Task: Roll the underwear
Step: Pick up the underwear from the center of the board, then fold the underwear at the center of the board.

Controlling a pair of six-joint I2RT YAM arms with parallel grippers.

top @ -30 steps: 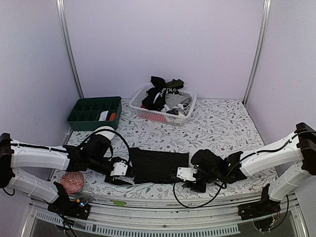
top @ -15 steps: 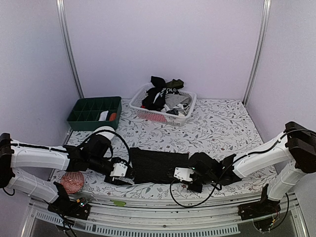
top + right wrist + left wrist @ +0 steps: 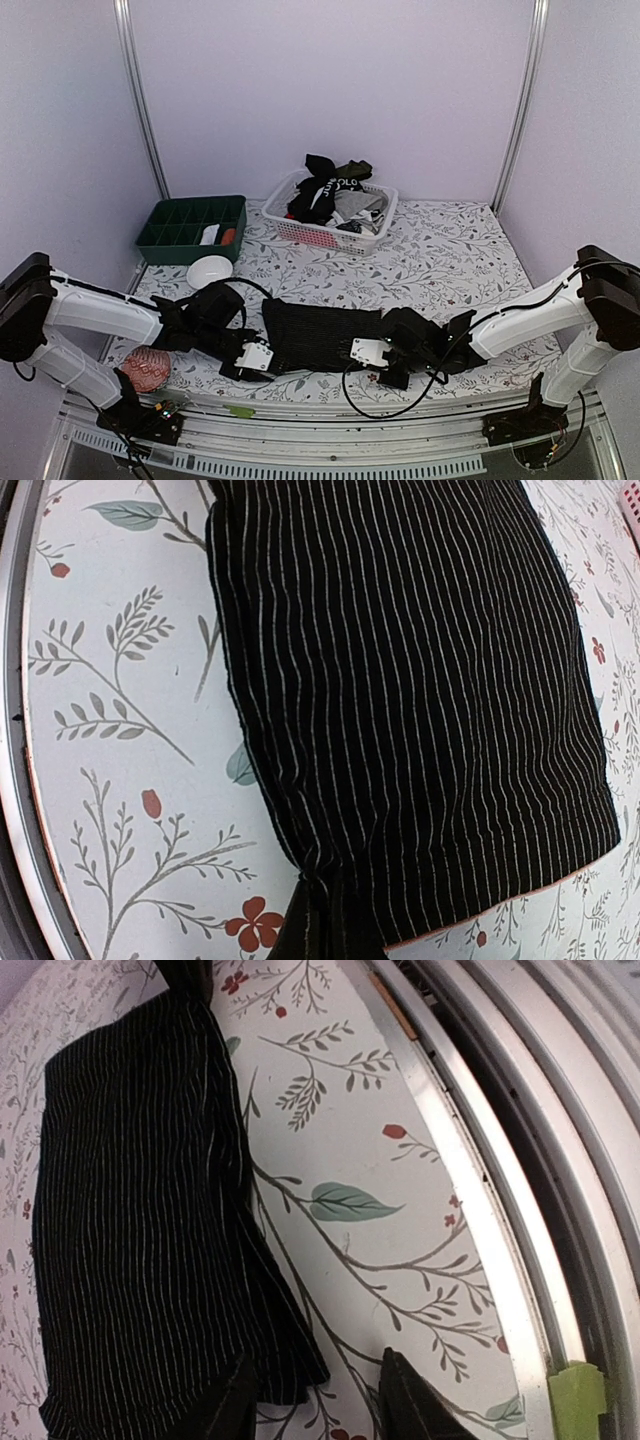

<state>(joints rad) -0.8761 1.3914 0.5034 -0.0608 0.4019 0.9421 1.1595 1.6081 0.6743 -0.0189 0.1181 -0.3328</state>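
Lying flat near the table's [image 3: 450,250] front edge, the black pinstriped underwear [image 3: 320,335] spans both arms. Left pincer [image 3: 320,1405] spread, fingers straddling one near corner; right pincer [image 3: 318,920] pressed together, pinching the other near corner. Behind: white bowl [image 3: 210,270], green tray [image 3: 160,245], lattice basket [image 3: 320,237] heaped with further garments [image 3: 330,190].

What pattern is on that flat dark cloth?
The underwear is black with thin pale pinstripes; the right wrist view shows it best.
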